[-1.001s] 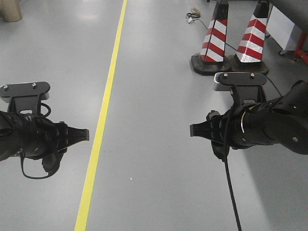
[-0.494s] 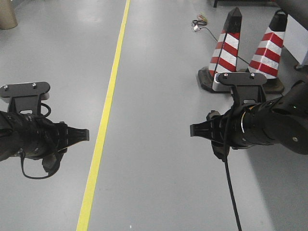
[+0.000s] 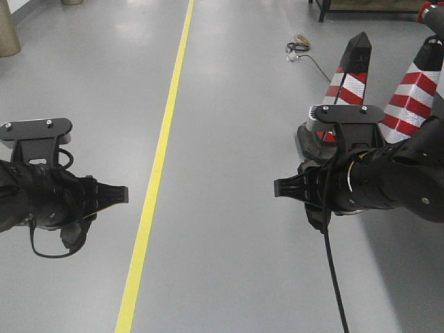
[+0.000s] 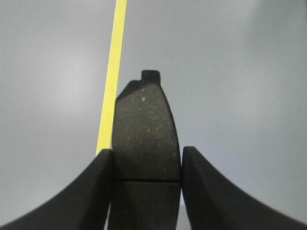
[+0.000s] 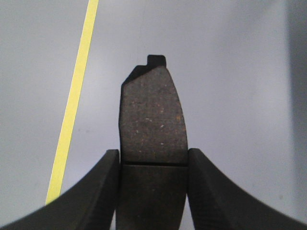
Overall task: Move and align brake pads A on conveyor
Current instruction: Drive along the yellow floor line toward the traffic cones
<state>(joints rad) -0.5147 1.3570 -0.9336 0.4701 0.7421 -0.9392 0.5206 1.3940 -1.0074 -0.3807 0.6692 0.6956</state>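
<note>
Over grey floor (image 3: pixel 229 229) | one brake pad (image 4: pixel 145 143) clamped edgewise in left gripper (image 4: pixel 146 191) | another pad (image 5: pixel 152 139) likewise in right gripper (image 5: pixel 153 191) | carried for transit; conveyor unseen.

We see two pads, each held lengthwise between black fingers above grey floor. Left pad (image 4: pixel 145 143): dark speckled face, cross groove, notched tab at far end. Right pad (image 5: pixel 153 143): same, browner face.

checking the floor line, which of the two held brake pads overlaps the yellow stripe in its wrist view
The brake pad in the left gripper: its left edge covers part of the yellow floor line. The right gripper's pad sits clear of it.
</note>
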